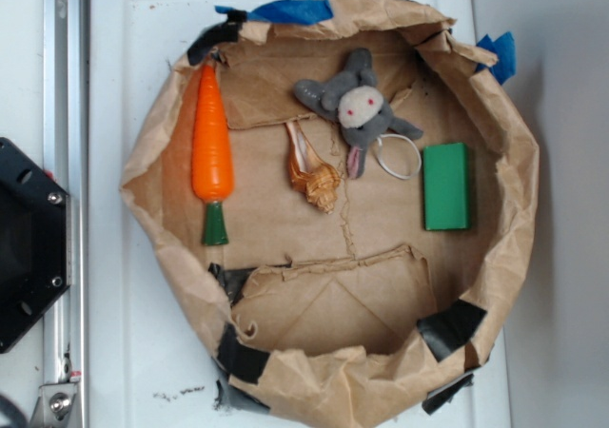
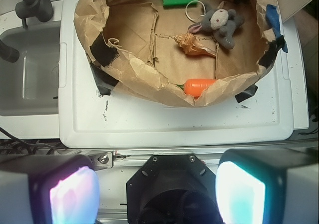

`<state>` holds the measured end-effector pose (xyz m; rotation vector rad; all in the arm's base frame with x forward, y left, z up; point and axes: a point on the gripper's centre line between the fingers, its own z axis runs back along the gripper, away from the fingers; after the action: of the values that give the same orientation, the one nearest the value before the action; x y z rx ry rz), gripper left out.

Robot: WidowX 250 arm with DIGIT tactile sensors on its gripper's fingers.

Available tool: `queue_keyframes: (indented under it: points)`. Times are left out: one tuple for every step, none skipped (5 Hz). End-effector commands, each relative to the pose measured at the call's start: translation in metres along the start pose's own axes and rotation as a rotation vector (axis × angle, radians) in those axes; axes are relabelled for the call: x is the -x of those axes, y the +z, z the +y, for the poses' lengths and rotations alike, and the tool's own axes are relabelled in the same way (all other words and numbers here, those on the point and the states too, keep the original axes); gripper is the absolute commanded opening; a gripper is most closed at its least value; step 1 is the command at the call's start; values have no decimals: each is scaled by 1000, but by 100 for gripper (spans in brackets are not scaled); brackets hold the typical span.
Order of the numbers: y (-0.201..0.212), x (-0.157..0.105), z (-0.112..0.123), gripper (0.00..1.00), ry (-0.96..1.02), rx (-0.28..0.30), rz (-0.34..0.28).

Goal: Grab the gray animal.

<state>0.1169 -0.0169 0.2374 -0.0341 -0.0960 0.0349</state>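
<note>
We see the gray animal (image 1: 360,107) lying splayed near the paper bowl's (image 1: 519,176) far rim, beside the seashell (image 1: 314,173); our end effector (image 2: 158,184) is spread wide, well short of it.

A white plastic surface (image 1: 124,114), like the lid of a bin with a raised edge and rounded corners, fills most of the exterior view. Small dark scuffs (image 1: 179,392) mark it near its lower edge. Left of the surface runs a pale metal rail (image 1: 62,86), ending in a bolted bracket (image 1: 59,404). Right of the surface lies a plain light grey area (image 1: 561,352).

In the wrist view the same surface (image 2: 149,124) shows its moulded border. Left of it sits a shallow grey basin (image 2: 30,79), with dark curved pipes (image 2: 30,5) above. Thin black cables (image 2: 20,142) trail below the basin. Light is even and soft.
</note>
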Motion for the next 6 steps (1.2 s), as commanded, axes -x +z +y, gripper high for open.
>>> queue_keyframes:
  points:
    - [0,0,0,100,0,0,0]
    - [-7,-33,5,100,28,-33,-24]
    - [-22,-58,7,100,15,-70,-19]
    - [-24,-78,5,100,-127,-24,-74]
    - [-35,-89,15,100,-290,-49,-163]
    - [-46,-105,23,100,-404,-66,-201]
